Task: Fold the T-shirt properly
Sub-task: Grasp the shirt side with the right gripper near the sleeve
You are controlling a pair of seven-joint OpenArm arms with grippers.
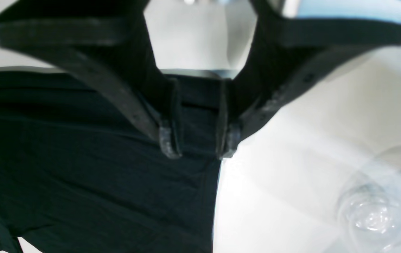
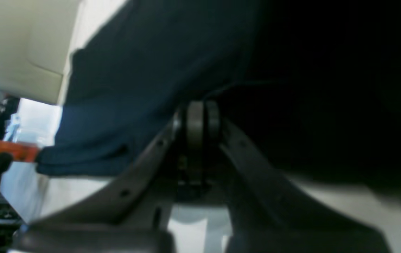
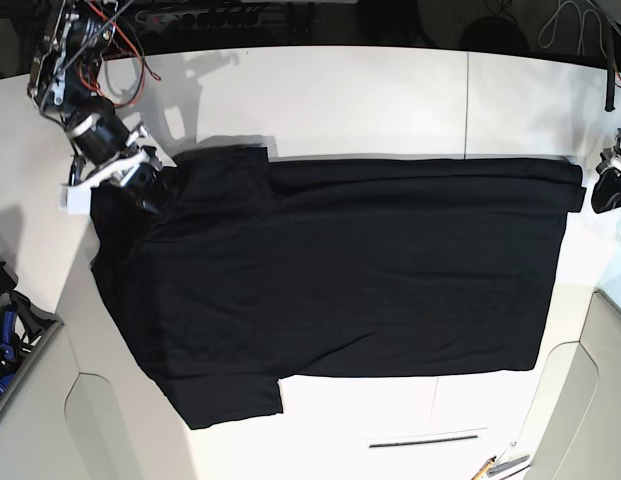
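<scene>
The T-shirt point(image 3: 340, 270) lies on the white table point(image 3: 370, 100) with its far side folded over in a band, plain black side up, sleeves toward the left of the base view. My right gripper point(image 3: 153, 190) sits at the shirt's upper left corner. In the right wrist view its pads point(image 2: 196, 121) are pressed together, shut on the T-shirt's edge point(image 2: 144, 70). My left gripper point(image 3: 588, 192) is at the shirt's upper right corner. In the left wrist view this gripper point(image 1: 199, 140) is open, its fingertips point(image 1: 170, 142) apart over the hem corner of the T-shirt point(image 1: 81, 158).
A clear plastic bottle point(image 1: 373, 214) lies on the table right of the left gripper. An orange object point(image 2: 10, 150) shows past the table edge in the right wrist view. Beige panels point(image 3: 610, 400) flank the near corners, and small tools point(image 3: 498, 464) lie at the front edge.
</scene>
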